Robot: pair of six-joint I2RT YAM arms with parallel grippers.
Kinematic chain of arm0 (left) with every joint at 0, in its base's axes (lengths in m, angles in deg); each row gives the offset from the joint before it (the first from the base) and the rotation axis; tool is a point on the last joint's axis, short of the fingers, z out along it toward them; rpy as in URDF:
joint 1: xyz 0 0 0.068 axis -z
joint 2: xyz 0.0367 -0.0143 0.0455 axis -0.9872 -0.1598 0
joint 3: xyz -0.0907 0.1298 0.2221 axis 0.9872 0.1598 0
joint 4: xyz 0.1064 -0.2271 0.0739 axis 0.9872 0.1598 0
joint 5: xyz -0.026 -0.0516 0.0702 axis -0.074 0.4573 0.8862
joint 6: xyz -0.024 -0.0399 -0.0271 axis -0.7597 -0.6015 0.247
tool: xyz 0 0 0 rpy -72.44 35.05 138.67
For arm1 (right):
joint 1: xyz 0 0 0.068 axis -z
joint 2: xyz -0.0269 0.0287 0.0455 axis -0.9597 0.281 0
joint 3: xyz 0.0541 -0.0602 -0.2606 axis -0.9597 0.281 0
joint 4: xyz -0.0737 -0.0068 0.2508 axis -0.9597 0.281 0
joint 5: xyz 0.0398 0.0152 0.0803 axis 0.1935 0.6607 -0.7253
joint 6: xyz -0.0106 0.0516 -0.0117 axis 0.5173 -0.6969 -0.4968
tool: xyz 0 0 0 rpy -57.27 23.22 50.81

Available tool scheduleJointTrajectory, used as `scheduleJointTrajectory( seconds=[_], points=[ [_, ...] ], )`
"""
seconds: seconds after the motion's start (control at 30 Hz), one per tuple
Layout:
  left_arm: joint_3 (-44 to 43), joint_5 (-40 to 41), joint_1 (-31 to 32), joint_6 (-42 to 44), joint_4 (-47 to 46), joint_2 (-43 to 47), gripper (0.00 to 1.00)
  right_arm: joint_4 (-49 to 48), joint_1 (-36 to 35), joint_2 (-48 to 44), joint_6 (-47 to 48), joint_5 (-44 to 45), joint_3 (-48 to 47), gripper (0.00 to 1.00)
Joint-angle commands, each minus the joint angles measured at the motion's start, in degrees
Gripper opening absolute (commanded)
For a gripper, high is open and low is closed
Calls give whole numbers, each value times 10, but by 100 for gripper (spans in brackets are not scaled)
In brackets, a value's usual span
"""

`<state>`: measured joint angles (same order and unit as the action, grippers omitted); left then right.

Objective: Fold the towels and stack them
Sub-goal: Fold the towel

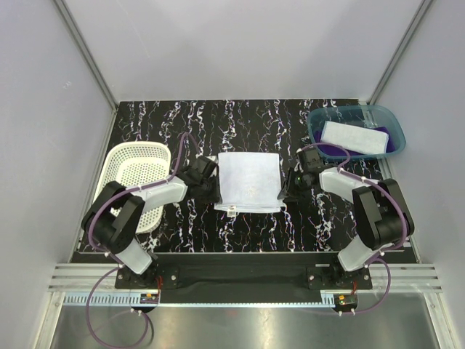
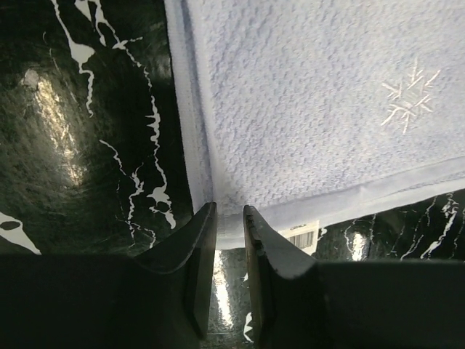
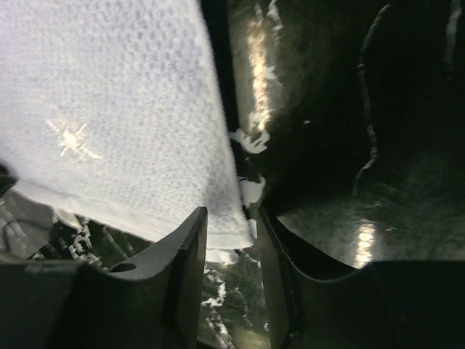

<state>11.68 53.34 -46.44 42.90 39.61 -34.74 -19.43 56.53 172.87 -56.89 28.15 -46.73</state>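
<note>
A: Well, start at the left gripper (image 2: 229, 212). How do its jaws stand?

B: Drawn close together, with only a slim gap. The hemmed corner of the pale blue towel (image 1: 249, 180) sits between the tips, and it is not yet pinched there.

A: Which corner is that?

B: The near left one. A white barcode label (image 2: 299, 236) pokes out from under the hem just beside the fingers.

A: And the right gripper (image 3: 231, 214)?

B: Its jaws stand wider apart. The towel's near right corner hangs between them, close to both fingers. I cannot tell whether they press on the cloth or merely flank it.

A: Where does the towel lie?

B: Flat in the middle of the black marbled table (image 1: 145, 120), between the two arms, folded to a rough square. Both wrist views show its waffle weave and a small stitched snowflake (image 2: 410, 98).

A: Are there other towels?

B: Two, well apart from this one. They lie in the teal bin (image 1: 356, 108) at the far right corner of the table. A folded whitish towel (image 1: 354, 137) lies on top, and a purple towel (image 1: 333, 151) shows beneath it at the bin's near left side.

A: What is on the left?

B: A white perforated basket (image 1: 131, 171) stands beside the left arm, at the table's left edge.
</note>
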Motion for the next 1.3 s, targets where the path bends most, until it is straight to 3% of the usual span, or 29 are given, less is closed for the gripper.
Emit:
scheduleJointTrajectory(
  seconds=[0.0,0.4,0.53,0.67,0.77,0.87,0.9,1.03,1.27],
  points=[
    [12,22,-2,-5,-24,-3,26,-13,-2,16,5,16,10,41],
    [4,26,-2,2,-8,-2,24,20,-1,-5,16,52,-1,41],
    [1,27,-2,2,-7,-3,15,-6,-1,-1,9,34,26,38],
    [-9,21,-2,1,-3,-3,0,-32,-2,16,4,6,38,35],
    [-17,12,-1,3,8,1,0,-40,-1,22,-2,-2,41,31],
    [-17,20,-1,2,18,10,0,-40,-2,19,-1,-2,35,19],
    [-20,22,-1,3,20,15,0,-36,-2,17,0,-2,33,11],
    [-36,29,-2,3,46,25,0,-22,-2,7,4,-1,19,0],
    [-64,30,-1,4,77,38,0,-3,-2,-7,23,-23,-2,0]
  ],
)
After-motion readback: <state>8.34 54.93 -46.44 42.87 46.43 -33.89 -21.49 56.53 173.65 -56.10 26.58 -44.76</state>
